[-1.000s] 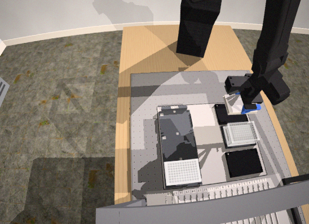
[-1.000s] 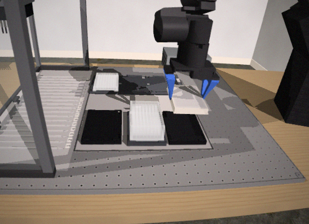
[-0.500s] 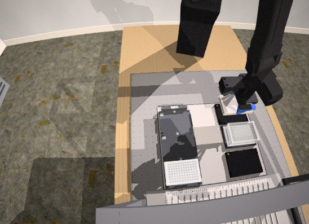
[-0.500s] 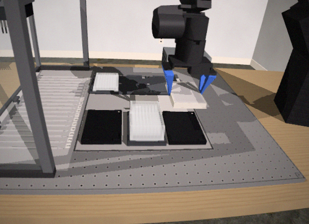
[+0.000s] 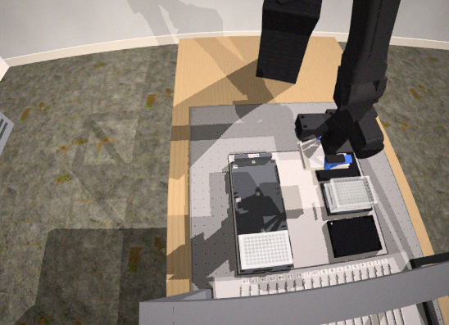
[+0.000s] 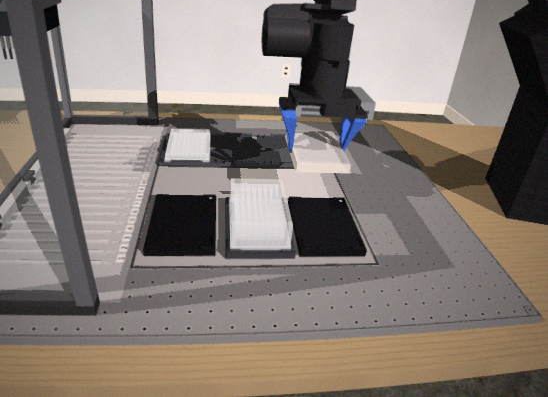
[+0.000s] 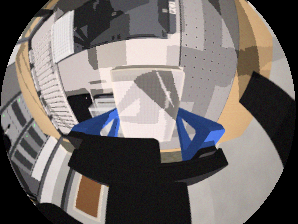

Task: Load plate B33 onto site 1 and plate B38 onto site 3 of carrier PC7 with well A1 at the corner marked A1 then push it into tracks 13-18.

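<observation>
My gripper [image 6: 320, 135] is shut on the pale 384-well plate B33 [image 6: 321, 159], its blue fingers on the plate's two sides. It holds the plate low over the apron between the empty nest S1 [image 6: 326, 226] and the handle end of the dark carrier PC7 [image 5: 257, 210]. In the wrist view the plate [image 7: 149, 106] fills the space between the fingers. The white 96-well plate B38 [image 5: 265, 250] lies on the carrier's site nearest the rails. The clear deep-well block B83 [image 5: 349, 193] stands on nest S2. Nest S3 [image 5: 356, 235] is empty.
The loading rails [image 5: 317, 273] with numbered tracks run along the near edge under a grey frame [image 6: 55, 150]. The arm's black links [image 5: 360, 69] rise over nest S1. A black box [image 6: 525, 110] stands at the table's right.
</observation>
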Motion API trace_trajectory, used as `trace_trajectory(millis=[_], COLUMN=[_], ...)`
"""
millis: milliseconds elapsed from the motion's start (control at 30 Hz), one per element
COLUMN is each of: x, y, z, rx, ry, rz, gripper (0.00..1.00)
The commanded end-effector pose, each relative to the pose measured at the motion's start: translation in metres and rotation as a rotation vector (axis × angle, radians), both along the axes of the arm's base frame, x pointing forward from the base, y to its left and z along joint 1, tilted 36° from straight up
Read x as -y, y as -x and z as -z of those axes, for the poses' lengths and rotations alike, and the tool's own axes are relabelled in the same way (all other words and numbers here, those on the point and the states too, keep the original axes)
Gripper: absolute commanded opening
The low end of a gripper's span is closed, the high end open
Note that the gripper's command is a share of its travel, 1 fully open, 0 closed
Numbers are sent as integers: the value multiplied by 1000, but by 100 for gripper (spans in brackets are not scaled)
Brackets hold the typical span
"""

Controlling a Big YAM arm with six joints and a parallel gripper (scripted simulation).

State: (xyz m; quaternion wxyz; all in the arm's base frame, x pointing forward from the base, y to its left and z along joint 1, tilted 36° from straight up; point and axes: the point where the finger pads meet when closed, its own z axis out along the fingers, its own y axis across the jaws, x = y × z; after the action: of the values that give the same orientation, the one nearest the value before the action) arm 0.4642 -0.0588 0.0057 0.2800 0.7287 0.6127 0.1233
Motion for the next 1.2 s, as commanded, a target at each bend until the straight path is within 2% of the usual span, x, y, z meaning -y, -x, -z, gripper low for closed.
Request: trace_trajectory(millis=[0,400,467,500,600,1167], x=[16,62,62,66,79,138], y=[1,10,10,11,7,16], z=[-12,-22,-22,-15,-30,-42], rx=[28,10,10,-7,23,19], ry=[17,18,18,14,21,25], rz=[-6,-6,-6,-6,-6,-6], gripper=[0,0,0,0,0,0])
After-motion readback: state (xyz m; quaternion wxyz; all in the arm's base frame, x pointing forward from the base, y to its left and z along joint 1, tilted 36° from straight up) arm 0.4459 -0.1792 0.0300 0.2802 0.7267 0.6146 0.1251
